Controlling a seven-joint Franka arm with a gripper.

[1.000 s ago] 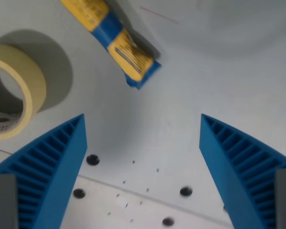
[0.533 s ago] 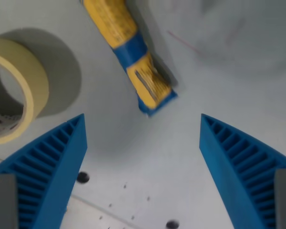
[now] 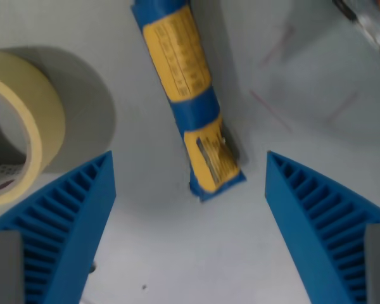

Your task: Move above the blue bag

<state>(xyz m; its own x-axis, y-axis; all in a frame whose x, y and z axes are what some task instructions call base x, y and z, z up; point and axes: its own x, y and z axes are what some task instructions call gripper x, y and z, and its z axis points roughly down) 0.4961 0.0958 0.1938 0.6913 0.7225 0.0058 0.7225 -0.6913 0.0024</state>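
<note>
Wrist view, single entry.

Step in hand: the approach toward a hover over the blue bag [image 3: 191, 101]. Judged near complete but not finished; the bag's lower end sits between the two fingers, while most of its length runs up toward the top edge of the view.

Blue bag: long, narrow packet, blue with yellow printed panels, lying flat on the table [image 3: 304, 158]. It slants from the top centre down toward the wrist view's right, and its bottom corner ends just above the middle of the gap between the fingers. Nothing touches it.

Gripper [image 3: 190, 190]: spread wide and holding nothing. One ribbed blue finger [image 3: 63, 234] stands at the lower left of the view, the other at the lower right, well apart, with bare table between them.

Pose: camera looks straight down, so the wrist is judged to point downward, raised clear of the table. Height cannot be told.

Next move calls for: a short travel toward the top of the view, so the bag's middle, not its end, comes under the gripper; a slight turn of the wrist may square the fingers to the slanted packet.

Other items: a roll of tape [image 3: 16, 126], cream-coloured, standing at the view's left, near the left finger. An indistinct dark object at the top right corner, too blurred to name.
</note>
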